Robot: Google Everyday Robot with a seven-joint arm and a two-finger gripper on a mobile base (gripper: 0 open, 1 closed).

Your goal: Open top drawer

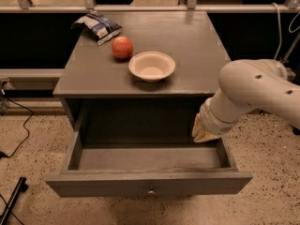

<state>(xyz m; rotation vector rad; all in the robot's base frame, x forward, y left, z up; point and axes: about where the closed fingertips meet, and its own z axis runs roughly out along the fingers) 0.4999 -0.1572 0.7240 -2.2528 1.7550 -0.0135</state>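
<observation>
The top drawer [147, 183] is a wide matte grey drawer pulled far out of the grey cabinet [140, 74]. Its deep box shows nothing inside. A small round metal knob [151, 191] sits at the centre of its front. My gripper [202, 131] is at the end of the white arm [253, 93], over the drawer's back right corner, close under the cabinet top's front edge and well away from the knob. The arm hides only part of it.
On the cabinet top lie a white bowl [152, 65], a red apple [122, 47] and a chip bag [98, 26]. A railing runs behind the cabinet. Black cables [14, 130] and a dark leg [11, 205] lie on the speckled floor at left.
</observation>
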